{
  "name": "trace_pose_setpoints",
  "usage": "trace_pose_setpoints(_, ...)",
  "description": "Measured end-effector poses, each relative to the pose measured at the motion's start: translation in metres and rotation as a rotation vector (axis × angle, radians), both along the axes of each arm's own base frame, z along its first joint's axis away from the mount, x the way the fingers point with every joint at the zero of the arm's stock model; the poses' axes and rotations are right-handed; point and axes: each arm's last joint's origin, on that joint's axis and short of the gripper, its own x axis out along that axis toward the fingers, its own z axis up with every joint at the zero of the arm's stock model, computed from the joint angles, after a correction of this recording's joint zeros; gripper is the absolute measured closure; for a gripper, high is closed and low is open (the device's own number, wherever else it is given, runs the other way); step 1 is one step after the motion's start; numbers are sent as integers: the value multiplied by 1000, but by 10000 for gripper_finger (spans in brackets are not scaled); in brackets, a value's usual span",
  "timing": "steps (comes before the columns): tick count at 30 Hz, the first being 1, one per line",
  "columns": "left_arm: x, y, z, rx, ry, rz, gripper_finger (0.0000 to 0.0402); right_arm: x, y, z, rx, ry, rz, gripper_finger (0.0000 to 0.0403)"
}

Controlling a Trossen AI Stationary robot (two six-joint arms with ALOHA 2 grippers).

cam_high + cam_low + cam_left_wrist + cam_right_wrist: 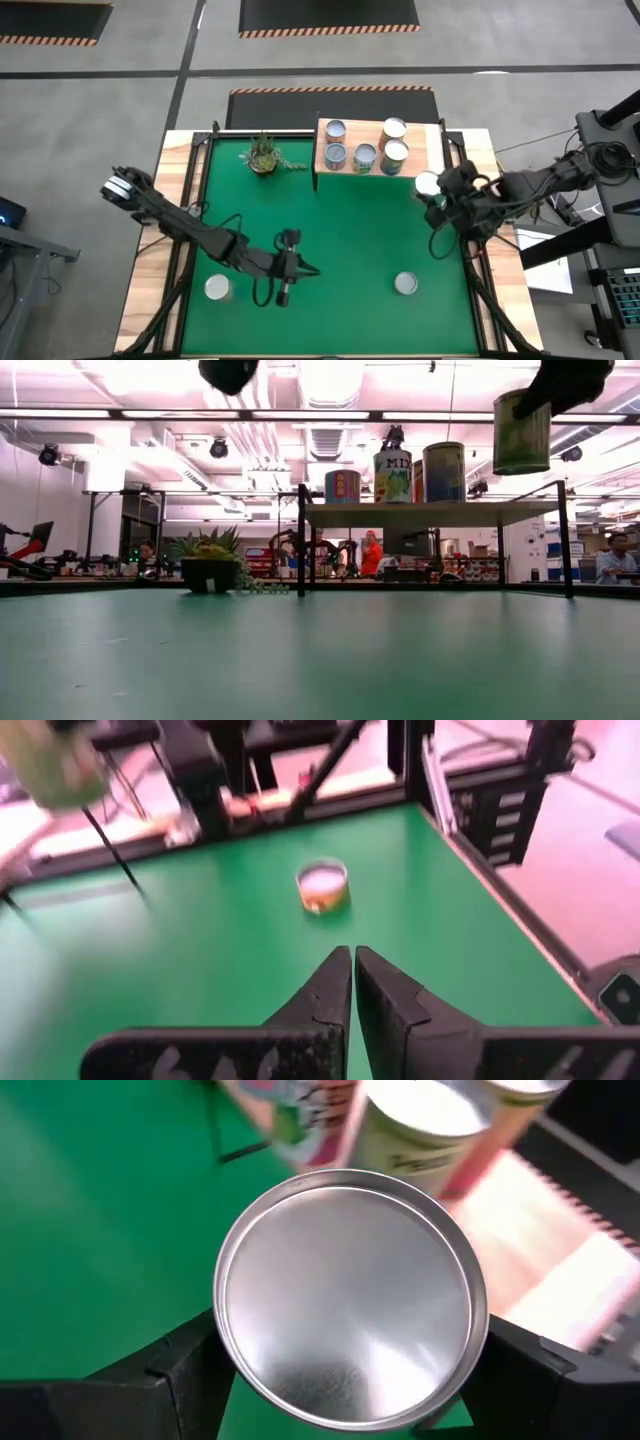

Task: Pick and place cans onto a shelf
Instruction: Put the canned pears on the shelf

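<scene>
The shelf [430,148] stands at the table's far side with several cans on it [364,157]; it also shows in the low view [430,513]. My right gripper [436,192] is shut on a can with a silver top [350,1295], held in the air just off the near edge of the shelf's right end and above shelf height [521,430]. My left gripper [353,970] is shut and empty over the middle near part of the table [308,268]. One can [322,885] stands on the cloth ahead of it [405,284]. Another can [217,288] stands at the near left. My right gripper pinches the can's side wall just below its top rim [225,1370] between its two fingers [185,1375], one on either side. The fingers come slanting down from the table's right side. The can hangs below them, near upright and lifted clear [521,430].
A small potted plant [264,155] stands at the far left of the green cloth, left of the shelf. The shelf's paler right end strip [432,140] is bare. The wooden table rim [150,250] and black rails frame the cloth. People and equipment show in the room behind.
</scene>
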Motion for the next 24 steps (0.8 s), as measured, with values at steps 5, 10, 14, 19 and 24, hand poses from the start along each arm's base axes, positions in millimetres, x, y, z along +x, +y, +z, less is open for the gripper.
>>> trace_pose_setpoints(5,-13,7,28,39,-91,-24,400,-11,-16,1,-21,-21,-78,104)
trace_pose_setpoints(10,-25,13,51,59,-164,-34,400,-8,-27,0,-47,12,-148,104)
trace_pose_setpoints(14,-33,18,62,57,-192,-35,400,-3,-32,-2,-67,53,-176,104)
trace_pose_setpoints(19,-39,20,68,55,-199,-35,400,3,-37,-5,-65,76,-214,104)
trace_pose_setpoints(24,-43,22,71,53,-203,-33,400,11,-42,-5,-17,44,-256,104)
